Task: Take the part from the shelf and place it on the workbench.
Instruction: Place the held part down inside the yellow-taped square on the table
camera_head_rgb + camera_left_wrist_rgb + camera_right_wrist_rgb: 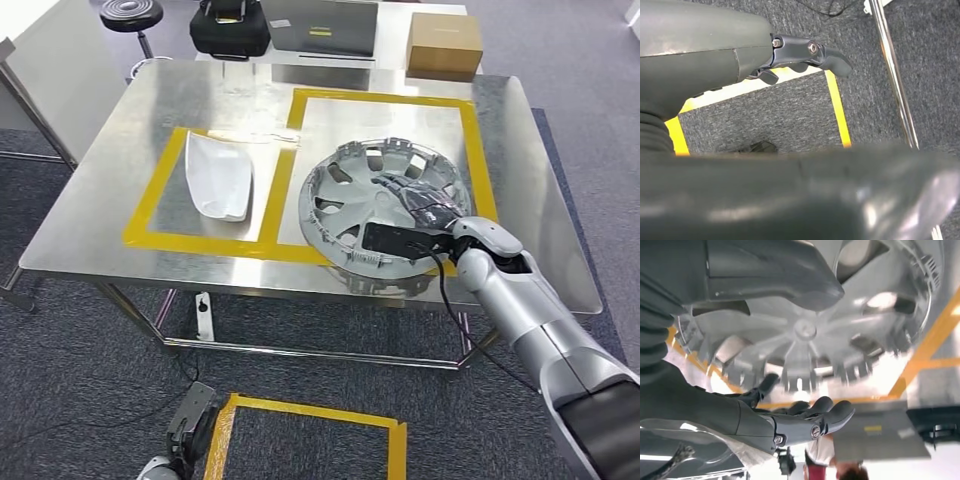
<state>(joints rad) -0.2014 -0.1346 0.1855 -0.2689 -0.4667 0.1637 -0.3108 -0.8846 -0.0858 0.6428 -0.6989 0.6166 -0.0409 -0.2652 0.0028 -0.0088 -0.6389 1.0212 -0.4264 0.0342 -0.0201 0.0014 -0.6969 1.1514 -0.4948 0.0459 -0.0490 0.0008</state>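
Observation:
A silver wheel cover [355,195] lies flat, inner side up, on the steel workbench [113,200]. It sits in the right yellow-taped rectangle, and its near rim crosses the tape. My right hand [419,205] hovers over the cover's right half with thumb and fingers spread, gripping nothing. The right wrist view shows the wheel cover [806,332] behind the parted fingers [817,420]. My left hand [189,420] hangs low beside the floor tape; in the left wrist view its fingers [810,52] are extended and hold nothing.
A white curved part [219,175] lies in the left taped rectangle. Behind the bench are a cardboard box [444,45], a black bag [229,27], a grey case [321,25] and a stool [132,15]. Yellow tape [302,410] marks the carpet. A person [821,455] stands beyond the table.

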